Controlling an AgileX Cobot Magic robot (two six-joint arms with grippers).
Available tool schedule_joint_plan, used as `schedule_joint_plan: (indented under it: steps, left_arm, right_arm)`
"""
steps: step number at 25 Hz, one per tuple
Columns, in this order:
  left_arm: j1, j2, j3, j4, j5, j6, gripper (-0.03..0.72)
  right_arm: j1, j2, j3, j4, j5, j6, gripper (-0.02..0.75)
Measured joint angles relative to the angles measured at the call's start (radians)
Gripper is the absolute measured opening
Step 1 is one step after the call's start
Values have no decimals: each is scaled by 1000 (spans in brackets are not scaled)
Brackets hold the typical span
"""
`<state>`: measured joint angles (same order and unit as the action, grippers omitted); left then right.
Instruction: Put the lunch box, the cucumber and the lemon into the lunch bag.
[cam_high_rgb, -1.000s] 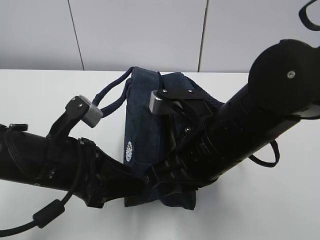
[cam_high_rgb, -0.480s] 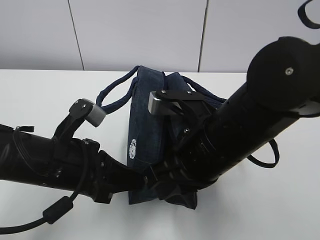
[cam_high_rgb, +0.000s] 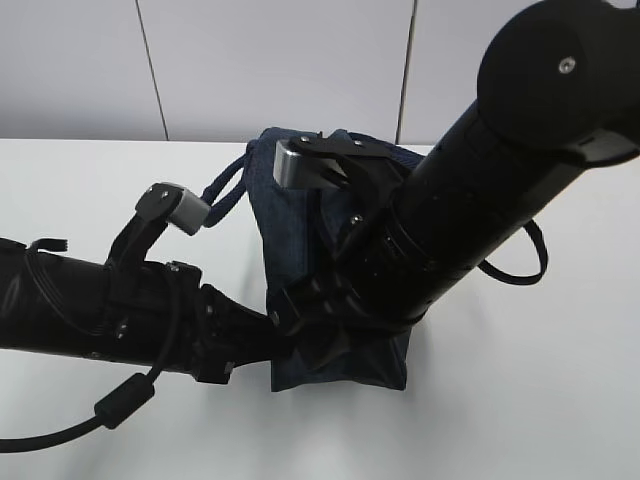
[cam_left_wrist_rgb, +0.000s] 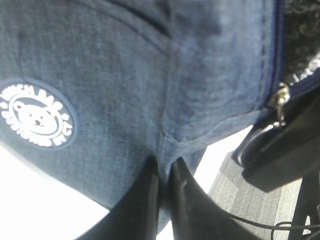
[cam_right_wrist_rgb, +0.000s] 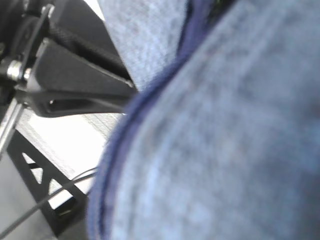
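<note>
A boxy dark blue cloth lunch bag (cam_high_rgb: 300, 260) is seen standing in the middle of the flat white surface (cam_high_rgb: 520, 400). A small round white badge with a bear face (cam_left_wrist_rgb: 36, 114) is shown on the side of the bag in the left wrist view. A metal ring zipper pull (cam_left_wrist_rgb: 280, 97) is seen near the bag's upper right edge, and a dark blue loop handle (cam_high_rgb: 225, 185) is stuck out from the bag toward the left.

The left end effector (cam_left_wrist_rgb: 162, 172) is placed at the bottom edge of the bag, and its two black fingers are pressed together on a fold of the blue cloth. The black right arm (cam_high_rgb: 470, 200) is laid across the right side of the bag. The right end effector is hidden by the bag cloth, which fills the right wrist view; it is closed, and what it holds cannot be told.
</note>
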<state>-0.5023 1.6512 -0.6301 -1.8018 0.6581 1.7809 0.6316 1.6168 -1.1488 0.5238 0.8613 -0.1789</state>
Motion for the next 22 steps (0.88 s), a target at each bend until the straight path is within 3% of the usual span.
schedule_joint_plan:
  steps: [14, 22]
  left_arm:
    - [-2, 27, -14, -29, 30, 2, -3]
    - [-2, 30, -16, -32, 33, 2, -4]
  right_arm:
    - [0, 6, -93, -209, 107, 96, 0]
    - [2, 7, -95, -239, 105, 96, 0]
